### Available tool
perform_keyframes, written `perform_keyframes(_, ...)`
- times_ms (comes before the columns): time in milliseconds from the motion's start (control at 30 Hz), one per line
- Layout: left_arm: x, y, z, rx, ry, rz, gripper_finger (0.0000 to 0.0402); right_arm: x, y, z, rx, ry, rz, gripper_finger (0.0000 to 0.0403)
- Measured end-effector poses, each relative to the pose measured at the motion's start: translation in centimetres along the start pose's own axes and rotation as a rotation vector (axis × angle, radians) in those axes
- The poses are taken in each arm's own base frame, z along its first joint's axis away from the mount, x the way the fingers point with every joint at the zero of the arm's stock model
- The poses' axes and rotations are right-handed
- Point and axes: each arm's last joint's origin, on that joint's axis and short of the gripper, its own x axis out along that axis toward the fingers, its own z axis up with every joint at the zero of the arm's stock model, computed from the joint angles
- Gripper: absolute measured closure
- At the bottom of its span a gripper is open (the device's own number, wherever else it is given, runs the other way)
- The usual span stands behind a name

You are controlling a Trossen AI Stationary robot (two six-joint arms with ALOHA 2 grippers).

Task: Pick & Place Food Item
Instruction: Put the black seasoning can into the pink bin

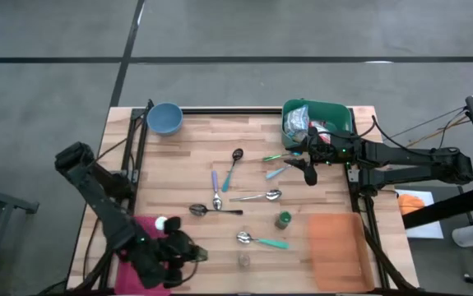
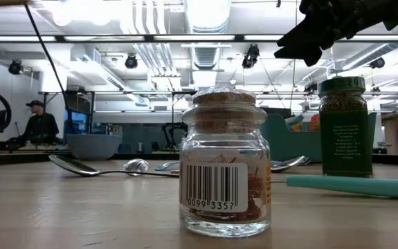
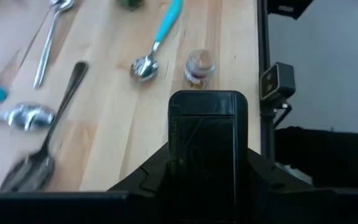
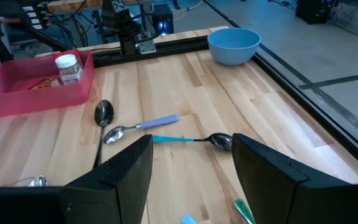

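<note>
Our right gripper (image 1: pixel 308 170), fingers released and empty, hovers near the green bin (image 1: pixel 335 113). Our left gripper is holding something; descending carelessly, it could topple the small jar (image 1: pixel 243 260).

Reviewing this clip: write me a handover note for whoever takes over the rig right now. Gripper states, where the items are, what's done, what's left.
Right gripper: open and empty, above the table beside the green bin at the far right corner.
Left gripper: over the near left corner by the pink tray; holding something.
Items: a white-capped jar sits in the pink tray; food packets fill the green bin. Loose on the table are the small cork-stoppered glass jar near the front edge, the green-lidded spice jar, several spoons and the blue bowl.
Done: possibly that one jar placed.
Left: both loose jars appear still unplaced.
</note>
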Motion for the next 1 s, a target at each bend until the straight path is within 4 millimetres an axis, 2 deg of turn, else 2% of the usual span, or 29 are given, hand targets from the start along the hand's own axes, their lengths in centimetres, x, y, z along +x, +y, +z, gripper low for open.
perform_keyframes(133,-1.7,0.3,-1.5,-0.098,0.051,0.048,0.0283,0.0,0.0,0.0,0.0,-0.001,0.0,0.0189)
perform_keyframes(400,-3.2,0.5,-4.4,-0.294,0.191,0.141,0.0283,0.0,0.0,0.0,0.0,-0.001,0.0,0.0189)
perform_keyframes(700,-5.0,0.4,-7.0,-0.713,0.148,0.249,0.0283,0.0,0.0,0.0,0.0,0.0,0.0,0.0189)
perform_keyframes(800,-5.0,0.3,-7.5,-0.805,0.115,0.266,0.0283,0.0,0.0,0.0,0.0,0.0,0.0,0.0189)
perform_keyframes(1000,-4.0,0.0,-8.3,-0.856,0.085,0.334,0.0284,0.0,0.0,0.0,0.0,-0.001,0.0,0.0189)
